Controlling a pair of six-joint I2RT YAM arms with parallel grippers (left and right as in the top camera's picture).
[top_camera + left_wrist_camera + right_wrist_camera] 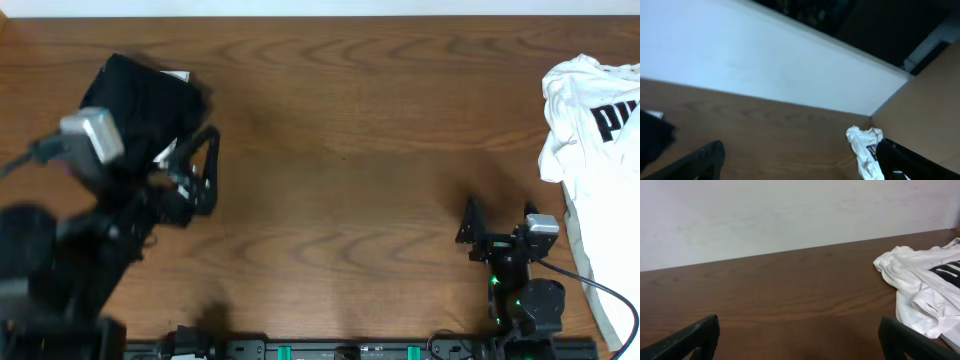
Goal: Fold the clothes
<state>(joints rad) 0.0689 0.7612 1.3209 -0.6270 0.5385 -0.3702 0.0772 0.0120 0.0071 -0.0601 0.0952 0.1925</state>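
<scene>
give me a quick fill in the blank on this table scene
The crumpled shirt at the right edge of the table is ____ with black lettering.
The garment at the table's left end is ____.
The right gripper is empty and ____.
Missing words: white; black; open.

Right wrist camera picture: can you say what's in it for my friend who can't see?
A crumpled white T-shirt with black print lies on the right of a brown wooden table, with a white wall behind. The right gripper is open and empty, its two dark fingers at the bottom corners.
</scene>
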